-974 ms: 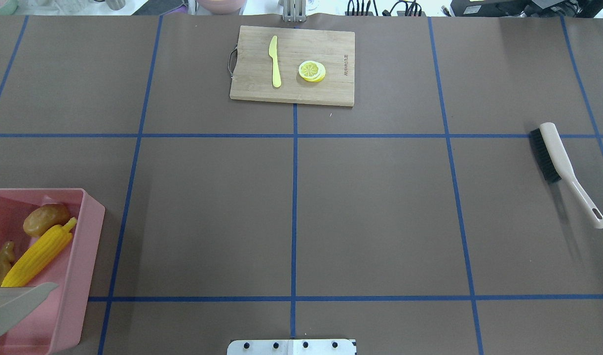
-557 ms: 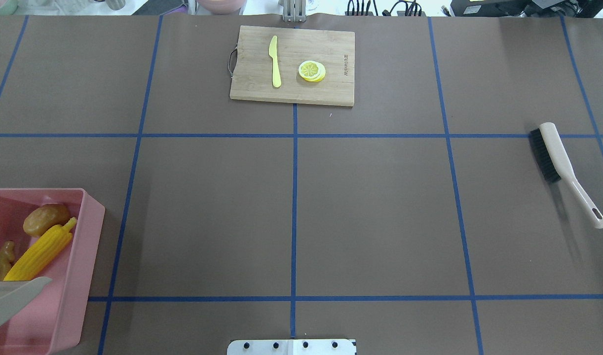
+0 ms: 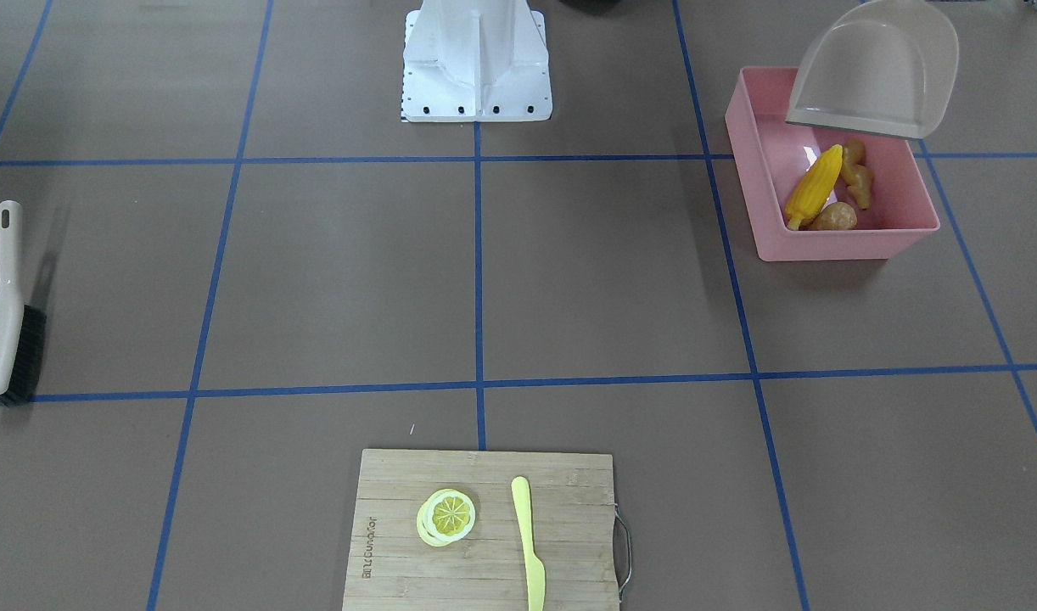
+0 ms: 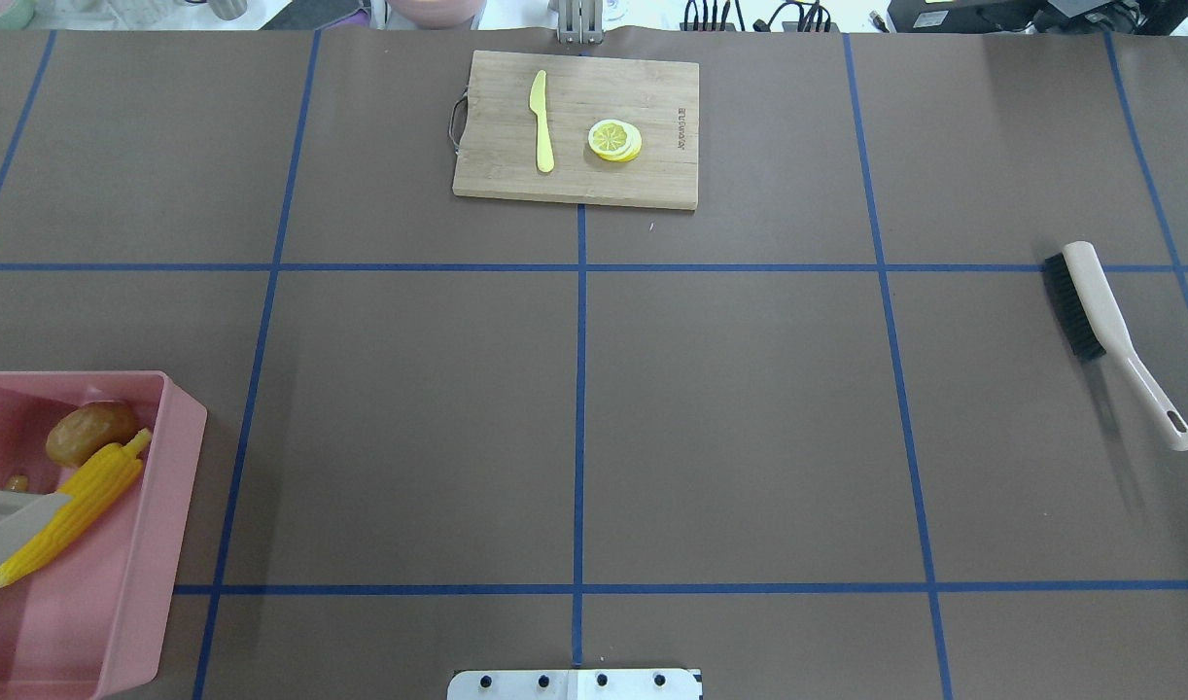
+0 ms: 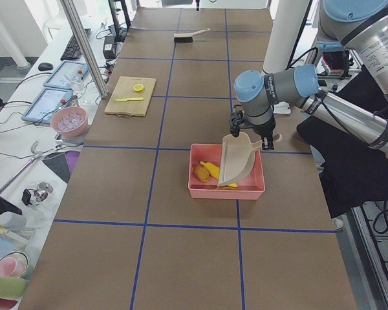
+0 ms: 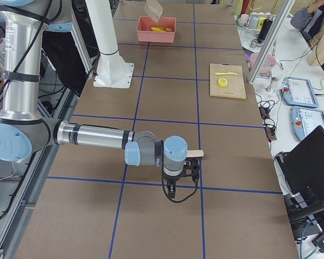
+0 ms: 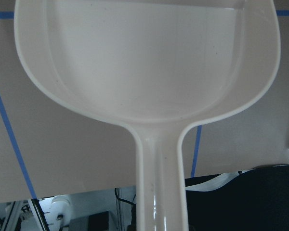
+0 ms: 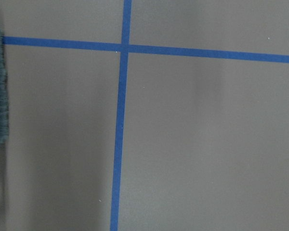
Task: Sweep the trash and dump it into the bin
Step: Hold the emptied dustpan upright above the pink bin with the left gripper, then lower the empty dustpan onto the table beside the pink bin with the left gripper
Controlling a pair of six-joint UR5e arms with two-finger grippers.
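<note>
trash: yellow toy corn cob [image 3: 814, 195], knobbly tan ginger root [image 3: 858, 178] and small brown potato [image 3: 834, 220] all lie inside the rectangular pink plastic bin [image 3: 832, 242], on the robot's left end of the desk [image 4: 750, 418].
pan: beige plastic dustpan [image 3: 875, 72] tipped mouth-down over the bin's robot-side end; looks empty.
left tool [image 5: 251, 134]: at the pan handle; fingers closed on it.
right tool [image 6: 177, 181]: over the beige black-bristled brush [image 4: 1090, 301]; can't tell the finger state.
step: dump looks done. Lift the pan straight up so its lip doesn't catch the rim.
</note>
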